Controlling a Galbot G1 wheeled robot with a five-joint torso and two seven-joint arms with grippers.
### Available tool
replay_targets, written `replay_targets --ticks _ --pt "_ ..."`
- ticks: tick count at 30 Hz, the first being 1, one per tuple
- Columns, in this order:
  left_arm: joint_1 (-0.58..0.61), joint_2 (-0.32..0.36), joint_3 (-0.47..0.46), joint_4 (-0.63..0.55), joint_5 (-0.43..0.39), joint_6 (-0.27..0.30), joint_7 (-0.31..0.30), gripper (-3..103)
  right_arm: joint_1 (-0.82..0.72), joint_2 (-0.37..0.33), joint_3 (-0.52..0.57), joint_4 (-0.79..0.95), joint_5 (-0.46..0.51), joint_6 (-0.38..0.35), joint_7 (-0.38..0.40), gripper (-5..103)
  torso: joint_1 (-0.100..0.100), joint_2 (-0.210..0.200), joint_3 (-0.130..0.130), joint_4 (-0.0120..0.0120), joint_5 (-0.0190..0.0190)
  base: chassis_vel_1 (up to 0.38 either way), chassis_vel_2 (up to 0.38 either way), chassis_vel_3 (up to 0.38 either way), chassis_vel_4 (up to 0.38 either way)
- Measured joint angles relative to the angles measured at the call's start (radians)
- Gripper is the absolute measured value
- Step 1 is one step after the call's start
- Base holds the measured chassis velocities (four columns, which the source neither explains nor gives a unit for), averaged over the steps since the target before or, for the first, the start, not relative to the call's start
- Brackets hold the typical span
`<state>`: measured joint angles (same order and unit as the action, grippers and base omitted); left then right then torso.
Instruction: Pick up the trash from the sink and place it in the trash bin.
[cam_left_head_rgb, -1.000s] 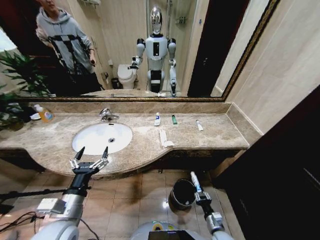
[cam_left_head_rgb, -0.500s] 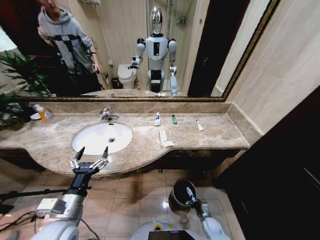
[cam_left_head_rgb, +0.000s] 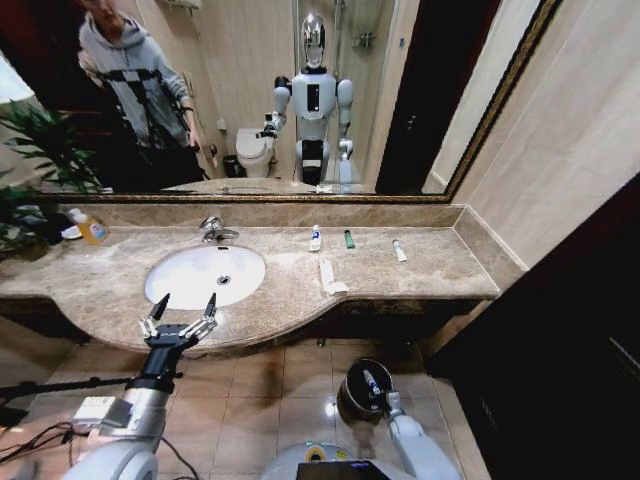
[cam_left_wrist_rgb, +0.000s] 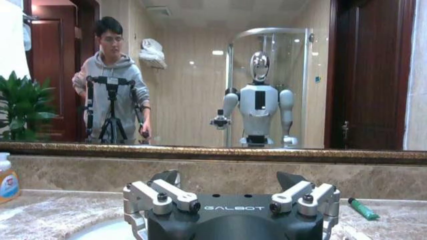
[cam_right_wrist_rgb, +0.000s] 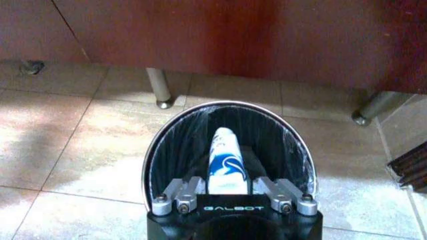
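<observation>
My right gripper (cam_right_wrist_rgb: 227, 186) is shut on a white tube with blue marks (cam_right_wrist_rgb: 224, 157), which points down into the mouth of the trash bin (cam_right_wrist_rgb: 159, 150). The dark bin (cam_left_head_rgb: 357, 395) stands on the tile floor below the counter, and the right gripper (cam_left_head_rgb: 373, 386) hangs over it. More trash lies on the marble right of the sink (cam_left_head_rgb: 180, 285): a white-and-blue tube (cam_left_head_rgb: 314, 238), a green tube (cam_left_head_rgb: 348, 239), another white tube (cam_left_head_rgb: 398, 250) and a white strip (cam_left_head_rgb: 328, 275). My left gripper (cam_left_head_rgb: 181, 316) is open at the counter's front edge before the basin, fingers (cam_left_wrist_rgb: 162, 191) spread.
A chrome faucet (cam_left_head_rgb: 212, 230) stands behind the basin. A soap bottle (cam_left_head_rgb: 90, 230) and a plant (cam_left_head_rgb: 35, 150) sit at the counter's far left. Cabinet legs (cam_right_wrist_rgb: 160, 90) rise behind the bin. A dark wall (cam_left_head_rgb: 570, 350) closes the right side.
My right gripper has come down and to the left with the tube, from beside the bin to over its mouth. The left arm has not moved.
</observation>
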<state>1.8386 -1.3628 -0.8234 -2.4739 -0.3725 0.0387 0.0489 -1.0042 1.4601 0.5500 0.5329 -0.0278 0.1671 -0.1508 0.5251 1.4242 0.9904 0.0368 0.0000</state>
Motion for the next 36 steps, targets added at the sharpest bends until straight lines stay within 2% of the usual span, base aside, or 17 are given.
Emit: replay_targets --ticks 1,2,6,10,11,16,20,23,24,26,28,29,30,31,32,33,36 --pt "0.000 0.000 0.000 0.000 0.000 0.000 0.000 100 0.000 0.000 0.000 -0.001 0.000 0.002 0.000 36 0.000 0.000 0.000 0.0000 0.0000 0.000 0.000 0.000 0.000" --pt "0.000 0.000 0.000 0.000 0.000 0.000 0.000 100 0.000 0.000 0.000 -0.001 0.000 0.002 0.000 36 0.000 0.000 0.000 0.0000 0.0000 0.000 0.000 0.000 0.000" --pt "0.000 0.000 0.000 0.000 0.000 0.000 0.000 100 0.000 -0.002 0.001 -0.005 -0.011 0.022 0.003 58 0.000 0.000 0.000 0.0000 0.0000 0.000 0.000 0.000 0.000" --pt "0.000 0.000 0.000 0.000 0.000 0.000 0.000 100 -0.009 -0.002 0.004 0.012 -0.015 0.022 0.009 69 0.000 0.000 0.000 0.0000 0.0000 0.000 0.000 0.000 0.000" --pt "0.000 0.000 0.000 0.000 0.000 0.000 0.000 100 -0.009 -0.002 0.004 0.012 -0.015 0.022 0.009 69 0.000 0.000 0.000 0.0000 0.0000 0.000 0.000 0.000 0.000" --pt "0.000 0.000 0.000 0.000 0.000 0.000 0.000 100 -0.063 -0.007 0.014 0.104 -0.003 0.040 0.035 95 0.000 0.000 0.000 0.0000 0.0000 0.000 0.000 0.000 0.000" --pt "0.000 0.000 0.000 0.000 0.000 0.000 0.000 100 -0.094 -0.009 0.018 0.153 -0.015 0.091 0.070 98 0.000 0.000 0.000 0.0000 0.0001 0.000 0.000 0.000 0.000" --pt "0.000 0.000 0.000 0.000 0.000 0.000 0.000 100 -0.243 -0.016 0.032 0.410 -0.026 0.119 0.112 100 0.000 0.000 0.000 0.0000 0.0001 0.000 0.000 0.000 0.000" --pt "0.000 0.000 0.000 0.000 0.000 0.000 0.000 100 -0.243 -0.016 0.032 0.410 -0.026 0.119 0.112 100 0.000 0.000 0.000 0.0000 0.0001 0.000 0.000 0.000 0.000" --pt "0.000 0.000 0.000 0.000 0.000 0.000 0.000 100 -0.323 -0.021 0.039 0.553 -0.018 0.117 0.121 100 0.000 0.000 0.000 -0.0002 0.0001 0.000 0.000 0.000 0.000" --pt "0.000 0.000 0.000 0.000 0.000 0.000 0.000 100 -0.344 -0.022 0.042 0.594 -0.012 0.114 0.123 100 0.000 0.000 0.000 -0.0003 0.0001 0.000 0.000 0.000 0.000" --pt "0.000 0.000 0.000 0.000 0.000 0.000 0.000 100 -0.417 -0.025 0.050 0.736 0.018 0.098 0.127 100 0.000 0.000 0.000 0.0002 0.0000 0.000 0.000 0.000 0.000" --pt "0.000 0.000 0.000 0.000 0.000 0.000 0.000 100 -0.468 -0.025 0.053 0.819 0.040 0.087 0.127 100 0.000 0.000 0.000 0.0001 0.0002 0.000 0.000 0.000 0.000" --pt "0.000 0.000 0.000 0.000 0.000 0.000 0.000 100 -0.468 -0.025 0.053 0.819 0.040 0.087 0.127 100 0.000 0.000 0.000 0.0001 0.0002 0.000 0.000 0.000 0.000" --pt "0.000 0.000 0.000 0.000 0.000 0.000 0.000 100 -0.533 -0.025 0.057 0.935 0.082 0.077 0.127 100 0.000 0.000 0.000 -0.0004 0.0000 0.000 0.000 0.000 0.000" --pt "0.000 0.000 0.000 0.000 0.000 0.000 0.000 100 -0.595 -0.020 0.059 1.047 0.121 0.071 0.131 100 0.000 0.000 0.000 0.0001 -0.0002 0.000 0.000 0.000 0.000" --pt "0.000 0.000 0.000 0.000 0.000 0.000 0.000 100 -0.659 -0.013 0.062 1.146 0.141 0.063 0.133 100 0.000 0.000 0.000 -0.0001 0.0002 0.000 0.000 0.000 0.000"
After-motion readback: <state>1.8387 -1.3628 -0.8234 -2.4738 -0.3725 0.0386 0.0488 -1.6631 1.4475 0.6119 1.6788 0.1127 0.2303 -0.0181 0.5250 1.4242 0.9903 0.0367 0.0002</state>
